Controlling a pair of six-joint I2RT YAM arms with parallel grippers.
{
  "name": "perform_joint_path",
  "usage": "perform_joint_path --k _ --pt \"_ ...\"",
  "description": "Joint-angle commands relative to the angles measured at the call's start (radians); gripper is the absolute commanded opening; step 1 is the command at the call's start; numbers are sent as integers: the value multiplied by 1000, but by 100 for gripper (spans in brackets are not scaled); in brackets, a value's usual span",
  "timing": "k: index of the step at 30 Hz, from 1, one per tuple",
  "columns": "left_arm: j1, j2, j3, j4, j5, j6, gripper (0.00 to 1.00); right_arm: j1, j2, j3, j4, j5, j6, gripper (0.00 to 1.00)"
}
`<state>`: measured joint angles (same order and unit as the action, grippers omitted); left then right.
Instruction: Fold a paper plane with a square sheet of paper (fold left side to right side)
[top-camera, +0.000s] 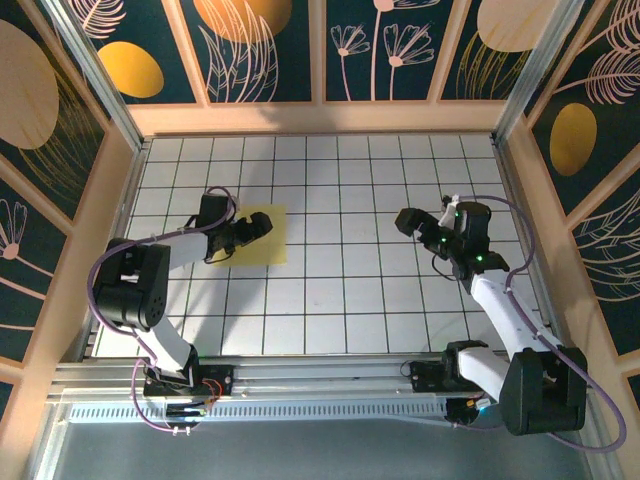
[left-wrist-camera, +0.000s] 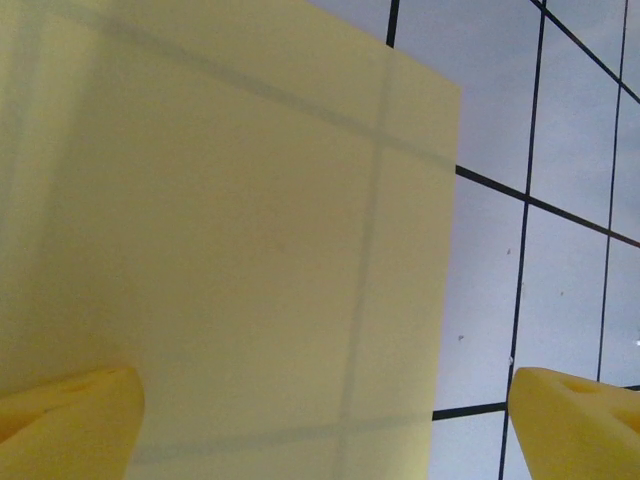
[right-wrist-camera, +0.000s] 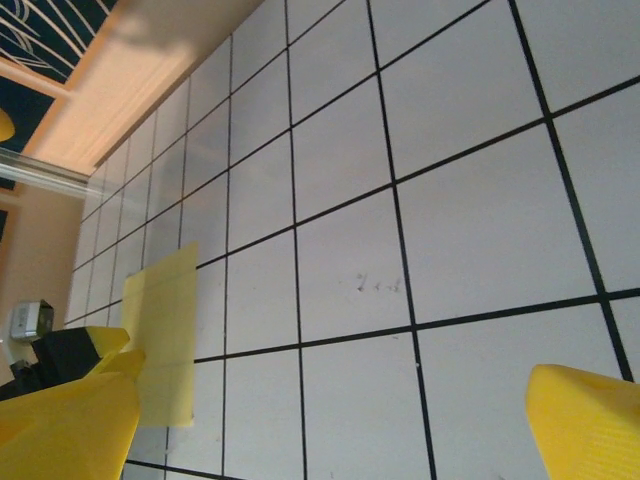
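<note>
Paper, a pale yellow square sheet of paper (top-camera: 275, 250), lies flat and unfolded on a white table (top-camera: 340, 300) ruled with a dark grid. In the overhead view it is the one coloured thing on the tiles, and everything else is described from it. The left gripper (top-camera: 262, 230) hangs over the sheet's middle, its black arm reaching in from the near left of the paper. Seen from the left wrist camera, the sheet (left-wrist-camera: 230, 250) is smooth, grid lines showing faintly through it, with its far corner and one straight edge sharp against the tiles. The left gripper (left-wrist-camera: 325, 410) has its jaws spread wide here: one yellow pad (left-wrist-camera: 70, 420) sits above the paper, and the other pad (left-wrist-camera: 575, 420) is out past the paper's edge above bare tile. Nothing is pinched between them, and whether the pads touch the sheet cannot be told. The right gripper (top-camera: 412, 228) is well apart from the paper, off to its right, pointing back toward it. From the right wrist camera the sheet (right-wrist-camera: 165, 330) appears as a slim yellow strip in the distance, and the right gripper (right-wrist-camera: 330, 420) is likewise spread open, its yellow fingers (right-wrist-camera: 70, 425) holding nothing above bare tiles.
</note>
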<state>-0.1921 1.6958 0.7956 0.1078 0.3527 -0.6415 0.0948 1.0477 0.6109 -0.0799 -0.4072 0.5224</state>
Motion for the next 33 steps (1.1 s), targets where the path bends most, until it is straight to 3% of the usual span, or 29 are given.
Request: perform_joint_path --k 1,16,21,33 --pt "-6 56 17 -18 2 -20 94 10 -5 20 -28 45 -29 99" --pt "-80 24 -146 28 30 -140 91 16 -52 18 -83 94 -49 99" --pt "-175 -21 -193 65 19 -220 91 18 -66 10 -84 99 -41 99" --pt "-465 40 -243 243 -40 -527 93 22 -70 10 -102 113 -42 99"
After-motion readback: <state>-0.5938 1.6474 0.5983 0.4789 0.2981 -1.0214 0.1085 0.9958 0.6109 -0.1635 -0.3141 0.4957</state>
